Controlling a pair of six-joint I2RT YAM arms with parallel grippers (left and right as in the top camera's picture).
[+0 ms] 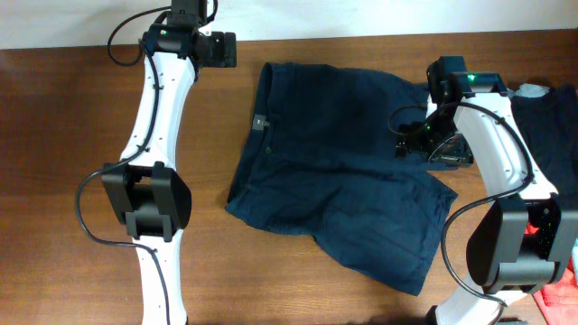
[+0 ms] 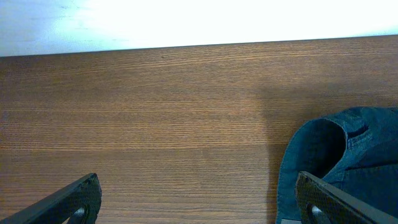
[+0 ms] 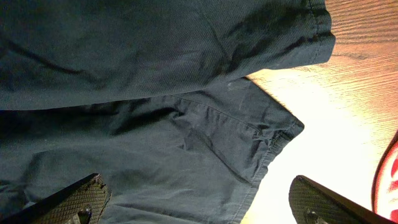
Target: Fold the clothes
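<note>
The clothes, a pair of dark navy shorts [image 1: 339, 171], lie spread flat mid-table, waistband to the left and both legs toward the right. My left gripper [image 1: 231, 50] hovers open at the table's far side, just left of the waistband's far corner [image 2: 336, 155]. Its fingers [image 2: 78, 200] frame bare wood, with the right finger over the fabric's edge. Over the shorts' right side, my right gripper [image 1: 408, 137] is open above the leg hem [image 3: 273, 149]. Nothing is held between its fingers [image 3: 81, 200]; the left finger is over cloth and the right one over bare table.
A heap of other garments sits at the right edge: navy [image 1: 542, 126], pale grey-blue [image 1: 533, 90] and red [image 1: 560, 298], the red also showing in the right wrist view [image 3: 388, 180]. The table's far edge [image 2: 199, 45] runs close behind the left gripper.
</note>
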